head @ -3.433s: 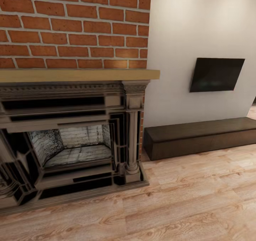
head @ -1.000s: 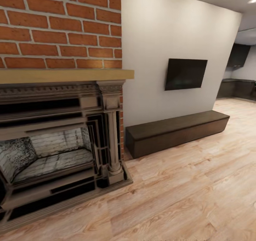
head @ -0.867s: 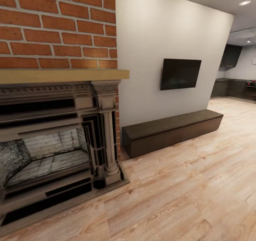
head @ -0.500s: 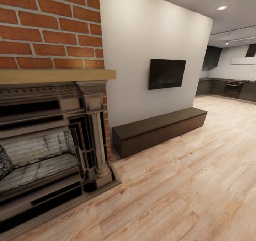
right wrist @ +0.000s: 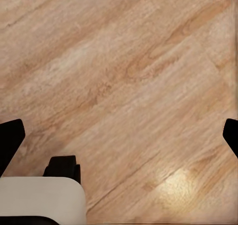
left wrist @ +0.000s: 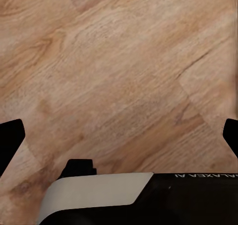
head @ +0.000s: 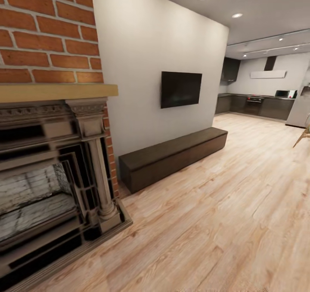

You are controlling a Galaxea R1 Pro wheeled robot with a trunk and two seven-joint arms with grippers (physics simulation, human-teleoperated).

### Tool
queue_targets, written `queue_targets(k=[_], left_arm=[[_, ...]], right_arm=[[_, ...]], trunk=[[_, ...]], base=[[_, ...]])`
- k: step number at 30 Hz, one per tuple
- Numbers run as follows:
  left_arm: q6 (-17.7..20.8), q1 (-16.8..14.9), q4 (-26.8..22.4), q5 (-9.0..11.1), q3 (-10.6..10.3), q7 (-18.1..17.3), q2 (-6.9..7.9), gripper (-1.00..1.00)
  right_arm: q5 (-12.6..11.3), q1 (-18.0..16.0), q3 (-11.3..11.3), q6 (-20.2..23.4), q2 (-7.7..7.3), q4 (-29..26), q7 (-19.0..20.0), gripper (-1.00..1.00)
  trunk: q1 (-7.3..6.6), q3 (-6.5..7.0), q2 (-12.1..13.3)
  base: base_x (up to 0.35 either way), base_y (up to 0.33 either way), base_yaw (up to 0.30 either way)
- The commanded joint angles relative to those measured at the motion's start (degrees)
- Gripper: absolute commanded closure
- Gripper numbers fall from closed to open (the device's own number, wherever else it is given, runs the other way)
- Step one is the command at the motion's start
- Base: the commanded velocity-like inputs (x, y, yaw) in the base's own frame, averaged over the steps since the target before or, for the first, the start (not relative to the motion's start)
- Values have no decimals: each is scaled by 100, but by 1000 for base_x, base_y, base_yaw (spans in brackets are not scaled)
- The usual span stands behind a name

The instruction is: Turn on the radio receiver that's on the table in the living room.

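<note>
Currently I am driving the base through the living room, and neither the radio receiver nor its grey table is appearing in my views, so their location remains unknown to me. I am treating this step as a search: I am judging that the best practice is turning the base slowly, keeping the head camera level enough to catch low furniture, and stopping as soon as a matte grey top enters the picture.

Both arms are hanging over the wood floor [head: 224, 223]. At the left gripper [left wrist: 119, 135] I am seeing 2 dark fingertips at opposite edges of the wrist picture, spread wide with nothing between them. The right gripper [right wrist: 119, 135] is presenting the same released, empty posture.

Around the robot I am noting the following:
1. A brick fireplace [head: 51, 167] with a light wooden mantel [head: 56, 92] is standing close on the robot's left. I am judging it the nearest collision hazard during any turn.
2. A long dark brown bench [head: 172, 156] is lying against the white wall. It is not the target table.
3. A black wall-mounted television [head: 181, 89] is hanging above the bench.
4. A dark kitchen counter [head: 254, 106] is standing far ahead, well apart from the robot.
5. A wooden chair leg [head: 302, 137] is entering at the head view's right edge.
</note>
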Motion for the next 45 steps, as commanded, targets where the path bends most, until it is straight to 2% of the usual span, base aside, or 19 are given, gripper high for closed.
queue_targets(k=[1, 45], left_arm=[[0, 0, 0, 0, 0, 0, -1, -100], [1, 0, 0, -9, 0, 0, -12, -100]], right_arm=[[0, 0, 2, 0, 0, 2, 0, -100], [-6, 0, 8, -4, 0, 50, 0, -100]], trunk=[[0, 0, 0], [0, 0, 0]], base=[[0, 0, -278], [0, 0, -279]])
